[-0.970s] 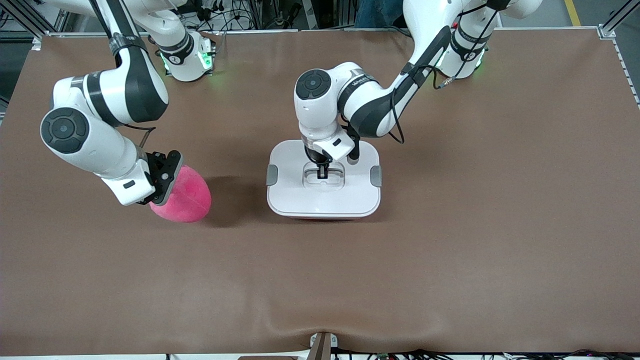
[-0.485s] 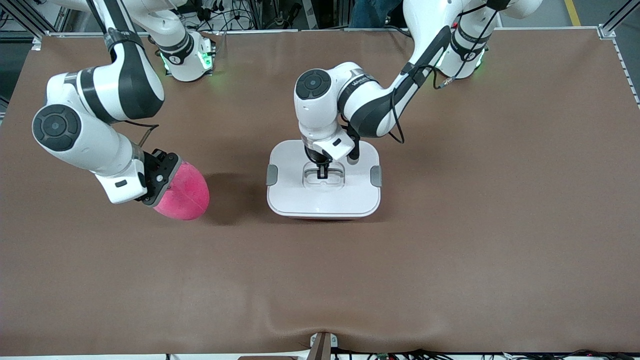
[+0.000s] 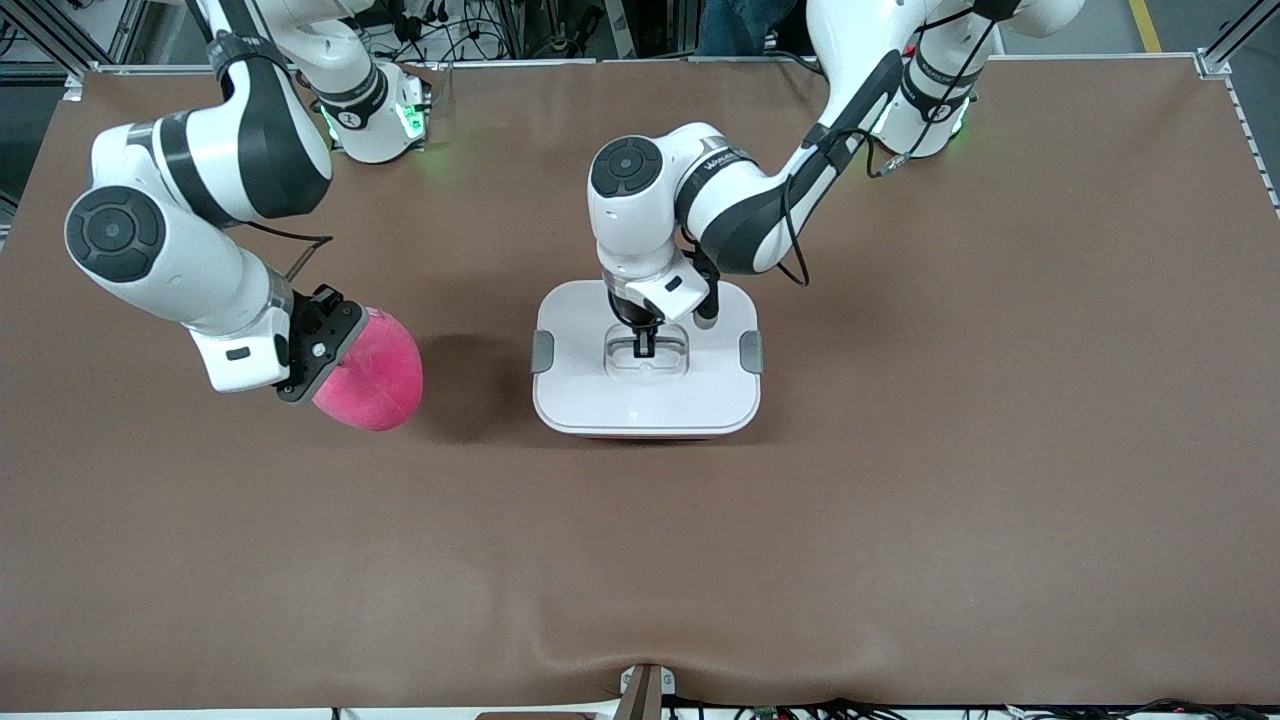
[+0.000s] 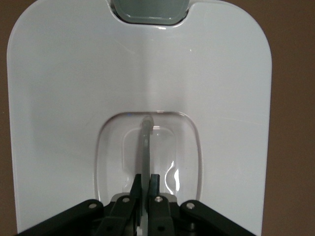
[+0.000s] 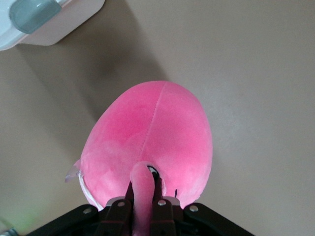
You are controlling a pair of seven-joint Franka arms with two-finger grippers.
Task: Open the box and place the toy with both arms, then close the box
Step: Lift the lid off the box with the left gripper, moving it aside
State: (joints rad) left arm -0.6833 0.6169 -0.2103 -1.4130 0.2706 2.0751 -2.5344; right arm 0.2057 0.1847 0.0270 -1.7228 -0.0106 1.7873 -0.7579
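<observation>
White lid (image 3: 646,395) seated flat on the box (image 3: 640,433), grey side clips (image 3: 542,351) at both ends — nothing opened yet, by the look of it. Box sits mid-surface; bare brown surface (image 3: 900,500) all round. Left tool (image 3: 645,345) down in the lid's clear recessed handle (image 4: 147,147), fingers pinched tight on the thin handle bar. Right tool (image 3: 318,350) closed on a tuft of the toy (image 3: 370,370), the pink plush hanging over the surface toward the right arm's end, well apart from the box. Done so far, I'd judge: both grasps made, toy picked up. Left to do: lift the lid away, carry the toy over and drop it in, reseat the lid. Against the earlier frame — right arm has raised and swung the toy slightly, its shadow now spread wider on the surface; left arm and lid unchanged.
</observation>
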